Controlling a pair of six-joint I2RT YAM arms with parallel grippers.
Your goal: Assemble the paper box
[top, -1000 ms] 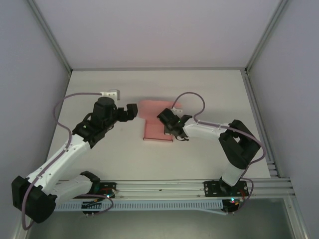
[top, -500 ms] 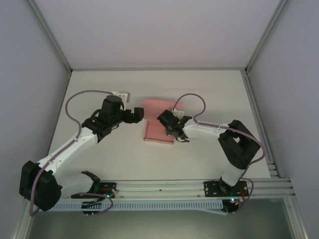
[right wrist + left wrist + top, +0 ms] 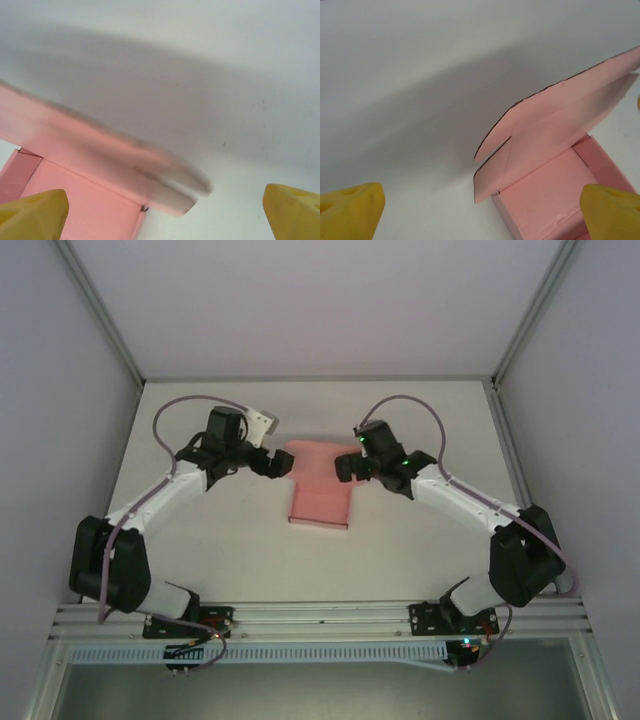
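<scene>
Both arms have shifted since a second ago. In the top view, the right gripper (image 3: 345, 468) has left the near right side of the paper box (image 3: 320, 502) and now sits by its far right corner. The left gripper (image 3: 283, 462) has reached in to the far left corner. The pink box lies mid-table (image 3: 400, 540) between the two grippers, where it was before.

From the left wrist, the left gripper (image 3: 480, 215) has its jaws spread wide with nothing between them, one yellow fingertip (image 3: 350, 210) at each lower corner. The box (image 3: 545, 192) lies open ahead, with its lid flap (image 3: 560, 120) raised and tilted.

From the right wrist, the right gripper (image 3: 162, 212) also has its jaws wide apart and holds nothing. The box (image 3: 80, 202) sits low on the left and its flap (image 3: 100, 150) is blurred.
</scene>
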